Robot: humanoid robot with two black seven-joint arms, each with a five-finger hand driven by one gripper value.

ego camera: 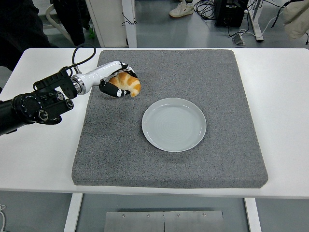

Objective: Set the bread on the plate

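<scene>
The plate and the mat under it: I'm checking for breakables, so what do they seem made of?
The plate looks like glazed ceramic, perhaps melamine: pale grey-white, smooth, with a soft sheen and faint rings. The mat looks like grey felt or dense foam: matte, speckled, thick-edged.

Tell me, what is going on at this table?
A robot is moving a piece of bread. Its left robot hand, white with black fingertips on a black arm, is closed around a golden-brown croissant-shaped bread roll near the far left of the grey felt mat. The round pale grey-blue plate sits empty in the middle of the mat, to the right of the bread and nearer the table's front edge. No right arm is visible.
</scene>
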